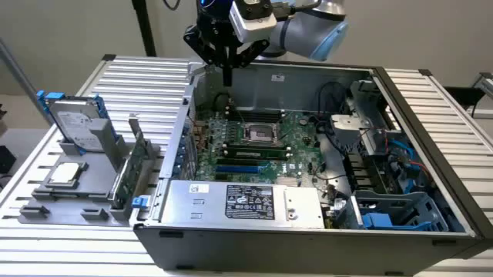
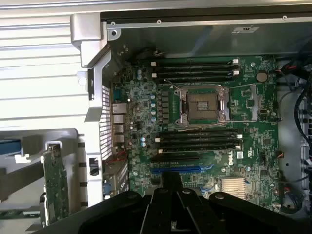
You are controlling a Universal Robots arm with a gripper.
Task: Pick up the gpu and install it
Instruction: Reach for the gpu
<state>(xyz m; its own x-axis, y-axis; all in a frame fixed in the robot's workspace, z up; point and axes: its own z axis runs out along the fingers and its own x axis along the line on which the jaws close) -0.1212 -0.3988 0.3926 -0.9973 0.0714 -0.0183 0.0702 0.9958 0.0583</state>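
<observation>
- The gripper (image 1: 228,79) hangs over the computer case (image 1: 308,251), above the motherboard (image 1: 254,144). Its 2 fingers are pressed together and hold nothing.
- The gpu (image 1: 133,164) stands on edge in the grey holder (image 1: 58,202), just outside the case wall on the exterior view's left. Nothing is touching it, and its metal bracket points up.
- Risk 1: the hard drive (image 1: 75,124) and the CPU chip (image 1: 66,173) share that holder, further from the case than the gpu. A descent that drifts away from the case could strike them.
- Risk 2: the card is thin and upright. An off-centre pinch would probably let it tilt or slip.
- Risk 3: the case wall stands between the card and the blue slot (image 1: 242,169) inside the case. A low carry could clip the wall.
- Risk 4: a crooked card pressed into that slot might jam or strain the board.
</observation>
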